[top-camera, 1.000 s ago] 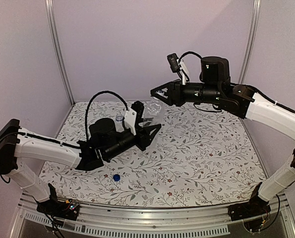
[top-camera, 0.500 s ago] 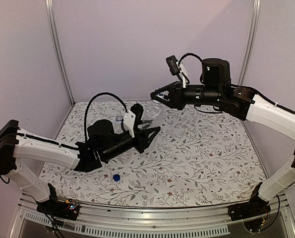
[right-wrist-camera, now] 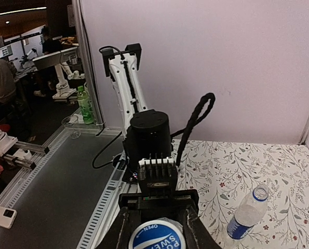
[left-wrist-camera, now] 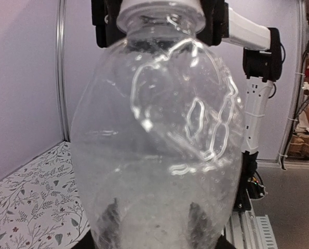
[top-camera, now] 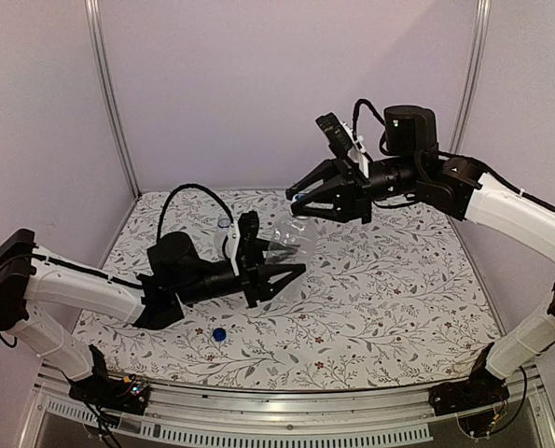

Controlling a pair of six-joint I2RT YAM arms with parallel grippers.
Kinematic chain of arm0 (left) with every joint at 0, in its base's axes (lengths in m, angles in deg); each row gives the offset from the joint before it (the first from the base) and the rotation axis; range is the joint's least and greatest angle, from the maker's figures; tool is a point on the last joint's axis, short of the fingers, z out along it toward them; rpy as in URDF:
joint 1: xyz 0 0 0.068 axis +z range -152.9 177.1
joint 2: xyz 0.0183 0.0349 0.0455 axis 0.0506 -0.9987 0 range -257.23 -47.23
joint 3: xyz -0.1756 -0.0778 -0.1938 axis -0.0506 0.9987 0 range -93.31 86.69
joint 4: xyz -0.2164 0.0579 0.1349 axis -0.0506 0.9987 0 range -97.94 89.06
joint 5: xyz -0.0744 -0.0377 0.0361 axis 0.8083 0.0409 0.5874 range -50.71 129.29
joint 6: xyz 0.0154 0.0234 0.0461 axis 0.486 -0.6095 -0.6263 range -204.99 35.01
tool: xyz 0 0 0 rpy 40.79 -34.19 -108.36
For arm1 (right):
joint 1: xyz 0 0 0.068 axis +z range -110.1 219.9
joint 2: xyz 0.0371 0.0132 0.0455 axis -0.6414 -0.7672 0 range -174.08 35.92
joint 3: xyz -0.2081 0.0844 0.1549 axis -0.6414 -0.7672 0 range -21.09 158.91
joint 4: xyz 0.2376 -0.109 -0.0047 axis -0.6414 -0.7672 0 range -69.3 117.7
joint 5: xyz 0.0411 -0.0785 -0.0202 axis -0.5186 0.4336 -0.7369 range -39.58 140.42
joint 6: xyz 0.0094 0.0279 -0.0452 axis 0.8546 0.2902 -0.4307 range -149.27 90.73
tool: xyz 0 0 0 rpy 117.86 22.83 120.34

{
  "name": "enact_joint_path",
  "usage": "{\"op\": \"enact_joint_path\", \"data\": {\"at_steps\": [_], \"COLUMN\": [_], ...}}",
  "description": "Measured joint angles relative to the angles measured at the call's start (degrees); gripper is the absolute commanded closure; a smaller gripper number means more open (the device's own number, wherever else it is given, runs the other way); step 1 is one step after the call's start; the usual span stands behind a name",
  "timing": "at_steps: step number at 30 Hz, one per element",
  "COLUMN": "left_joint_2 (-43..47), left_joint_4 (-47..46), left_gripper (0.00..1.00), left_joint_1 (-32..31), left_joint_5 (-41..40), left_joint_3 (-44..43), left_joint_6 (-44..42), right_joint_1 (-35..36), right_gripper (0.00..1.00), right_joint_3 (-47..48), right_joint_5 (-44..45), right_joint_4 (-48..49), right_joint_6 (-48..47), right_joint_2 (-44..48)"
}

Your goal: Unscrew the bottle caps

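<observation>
Bottle aloft mid-table, clenched by left gripper | right gripper pinches its whitish cap | blue cap near front edge

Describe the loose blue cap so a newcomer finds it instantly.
On the floral-patterned table, look between the left arm and the near edge. A tiny solid blue round plastic cap lies there alone. Unlike it, the whitish blue-printed cap sits on the clear plain plastic bottle held up by the left gripper.

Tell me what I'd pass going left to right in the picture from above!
White left arm → tiny solid blue plastic cap on the table → clear plain plastic bottle, held up, its whitish cap pinched by the right gripper → white right arm.
</observation>
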Motion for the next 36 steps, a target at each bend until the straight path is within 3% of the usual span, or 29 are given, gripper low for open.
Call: {"op": "enact_joint_path", "data": {"at_steps": [6, 9, 12, 15, 17, 23, 36], "left_joint_2": [-0.1, -0.8, -1.2, -1.3, -1.3, -1.3, -1.3], "left_joint_4": [-1.1, -1.8, -2.6, -3.7, -4.2, -4.1, -0.8], "left_gripper": [0.60, 0.60, 0.60, 0.61, 0.62, 0.62, 0.61], "left_joint_1": [1.4, 2.0, 2.4, 2.4, 2.4, 2.5, 2.3], "left_joint_5": [11.7, 15.5, 18.1, 18.8, 17.8, 12.2, -1.7], "left_joint_3": [0.0, 0.0, 0.0, 0.1, 0.1, 0.1, -0.1], "left_joint_6": [2.6, 4.0, 4.4, 4.3, 4.3, 3.4, 2.9], "right_joint_1": [-1.3, -1.4, -1.4, -1.7, -1.8, -2.0, -1.6], "right_gripper": [0.74, 0.59, 0.38, 0.19, 0.13, 0.07, 0.08], "right_joint_3": [3.0, 3.2, 3.3, 3.3, 3.1, -0.7, -2.4], "right_joint_5": [-14.2, -17.2, -18.3, -16.1, -13.2, -3.0, 19.4], "right_joint_4": [-2.6, -3.2, -4.4, -4.8, -4.4, -0.6, 4.7], "right_joint_6": [-5.2, -6.3, -6.0, -5.2, -3.7, 2.9, 17.1], "right_joint_2": [-3.2, -4.1, -4.5, -4.4, -4.2, -0.7, 5.1]}}
